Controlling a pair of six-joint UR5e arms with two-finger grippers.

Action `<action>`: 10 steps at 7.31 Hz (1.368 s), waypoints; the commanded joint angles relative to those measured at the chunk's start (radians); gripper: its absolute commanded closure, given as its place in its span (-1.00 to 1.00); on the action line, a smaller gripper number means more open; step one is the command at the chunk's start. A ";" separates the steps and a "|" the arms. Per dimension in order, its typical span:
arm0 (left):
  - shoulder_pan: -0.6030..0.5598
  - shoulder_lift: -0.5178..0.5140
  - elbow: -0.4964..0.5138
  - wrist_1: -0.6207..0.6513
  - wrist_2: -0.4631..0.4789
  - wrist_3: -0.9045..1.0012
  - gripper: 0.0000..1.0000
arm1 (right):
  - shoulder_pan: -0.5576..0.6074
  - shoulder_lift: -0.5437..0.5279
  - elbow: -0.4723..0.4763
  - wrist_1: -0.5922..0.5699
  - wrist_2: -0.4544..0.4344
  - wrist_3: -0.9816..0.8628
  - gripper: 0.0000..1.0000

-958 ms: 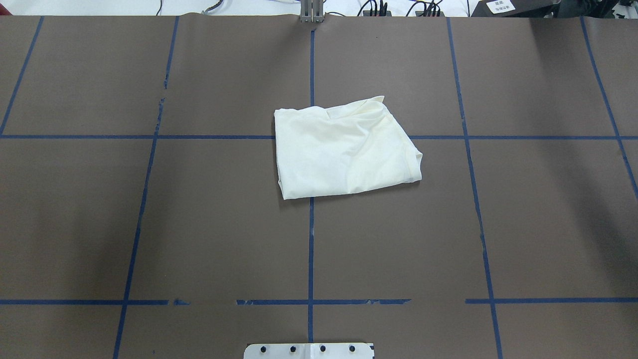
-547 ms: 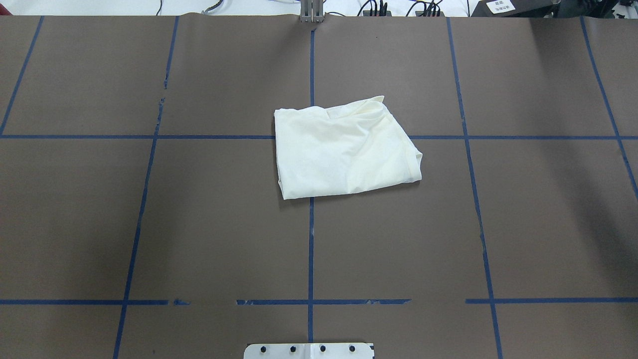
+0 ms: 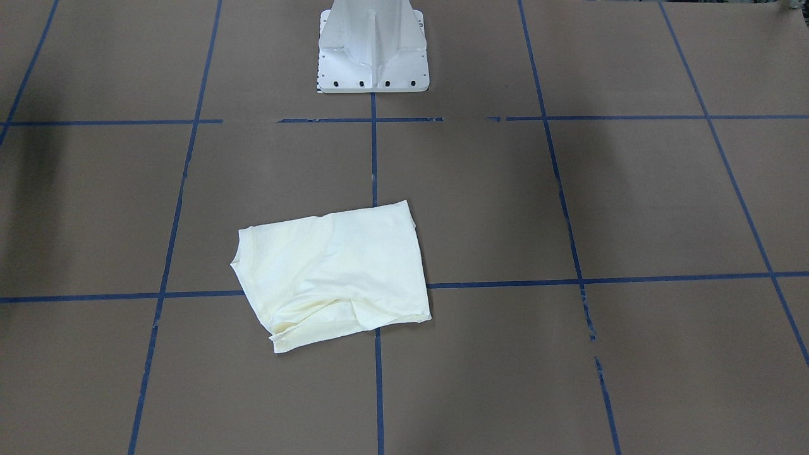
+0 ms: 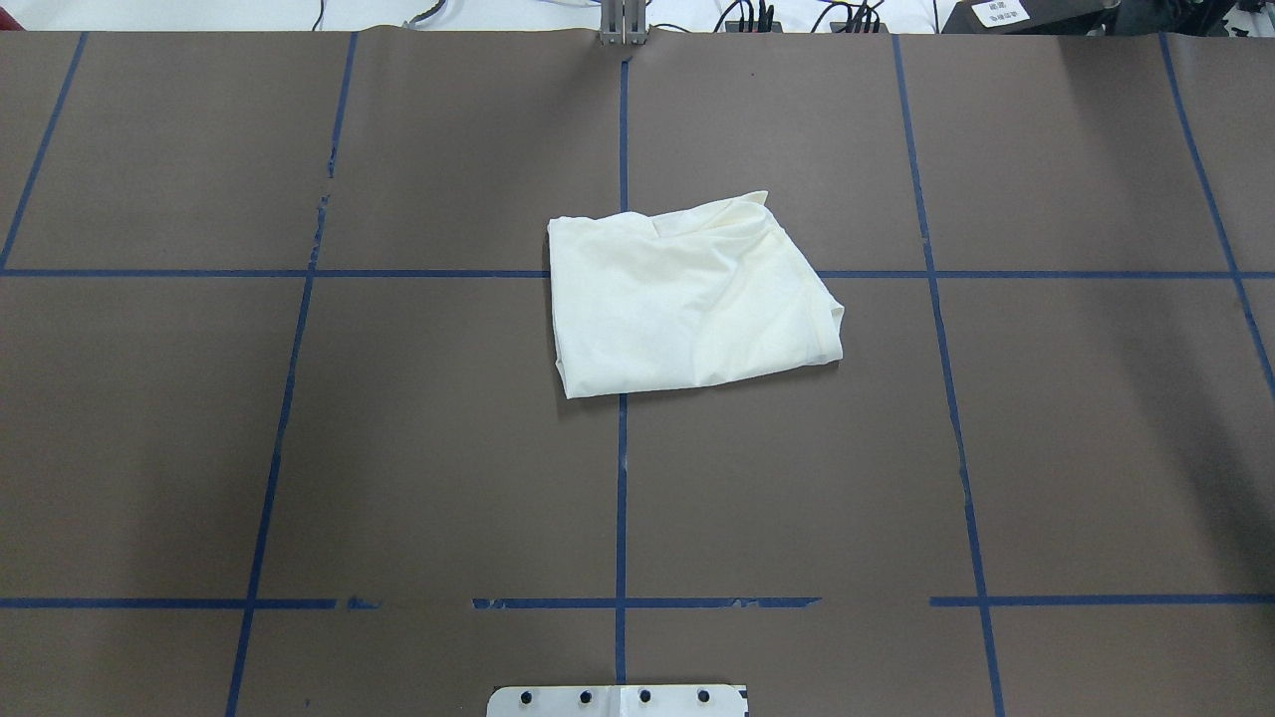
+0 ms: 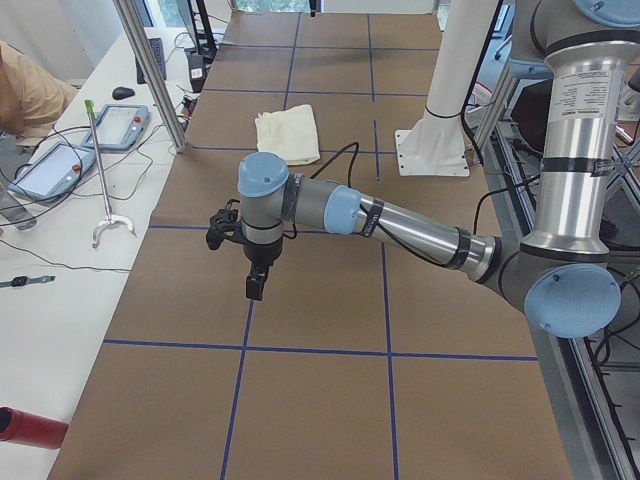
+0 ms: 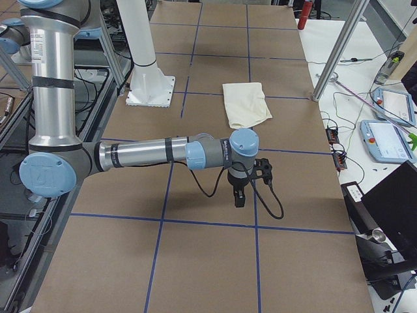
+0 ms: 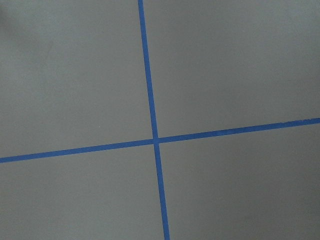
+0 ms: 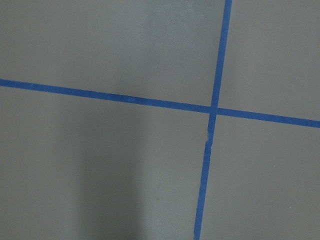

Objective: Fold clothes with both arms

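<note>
**Q:** How is the work surface finished?

**A:** The work surface [image 4: 448,448] is faced in matte brown. A grid of blue tape lines [image 4: 621,498] is laid over it. Several lines are torn or broken in places.

**Q:** What is installed beside it?

**A:** A white bench [image 5: 50,330] is set along one long edge. Aluminium posts [image 5: 150,75] are mounted where the two surfaces meet. Two grey pendants [image 5: 124,124], a long-handled grabber tool [image 5: 97,165] and a red cylinder [image 5: 30,428] are laid on the bench. Black cables [image 4: 757,15] are bunched at the same edge.

**Q:** How is the area lit?

**A:** Even, diffuse light is provided. Soft shadows are cast at the outer ends of the work surface.
</note>
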 commanded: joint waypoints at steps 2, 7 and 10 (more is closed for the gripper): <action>0.066 -0.011 -0.027 0.070 0.122 0.003 -1.00 | -0.001 -0.009 -0.021 0.029 0.022 -0.012 -1.00; 0.053 -0.001 -0.013 0.054 0.119 0.006 -1.00 | -0.025 0.066 -0.038 0.042 0.020 0.002 -1.00; 0.046 0.010 0.014 0.049 -0.016 0.006 -1.00 | -0.019 0.060 -0.035 0.049 0.033 -0.013 -1.00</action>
